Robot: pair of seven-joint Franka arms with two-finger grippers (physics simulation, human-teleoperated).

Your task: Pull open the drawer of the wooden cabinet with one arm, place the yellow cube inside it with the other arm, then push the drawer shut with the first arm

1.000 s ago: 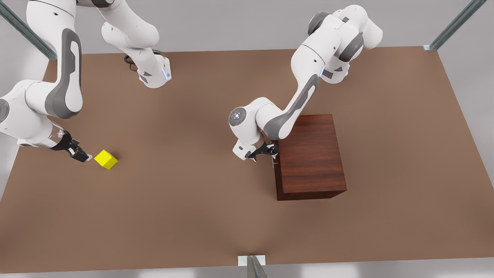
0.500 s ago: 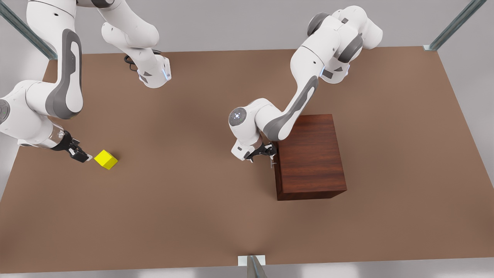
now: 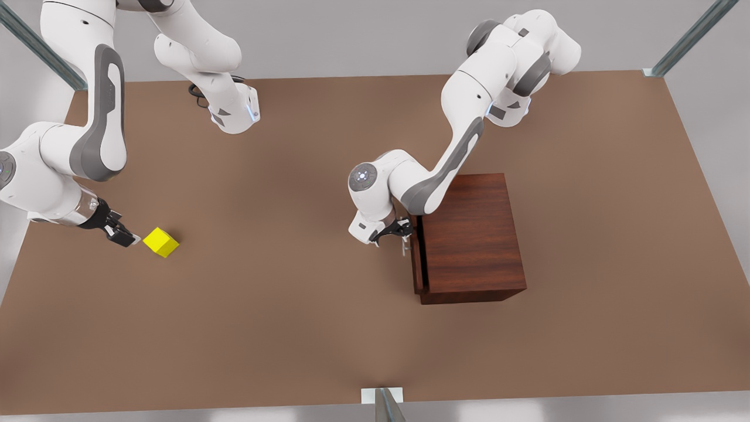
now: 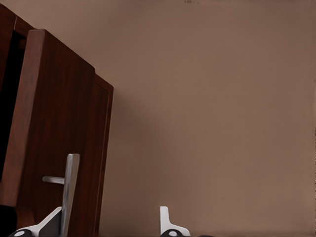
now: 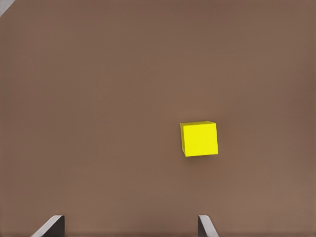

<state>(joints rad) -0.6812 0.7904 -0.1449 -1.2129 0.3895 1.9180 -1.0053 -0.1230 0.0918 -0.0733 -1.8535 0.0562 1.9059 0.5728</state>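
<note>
drawer [image 3: 417, 258] slightly out of cabinet [image 3: 471, 234]; left end effector [image 3: 400, 230] at its handle [image 4: 69, 190], grip unclear.

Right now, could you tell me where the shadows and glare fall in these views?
Front view: soft shadows lie under the yellow cube and beside the wooden cabinet, whose top shows a faint sheen. Left wrist view: the gap behind the drawer is black. Right wrist view: even light, faint shadow under the cube.

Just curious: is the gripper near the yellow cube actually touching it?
Apart. In the right wrist view, bare table separates the yellow cube from the open right gripper.
</note>
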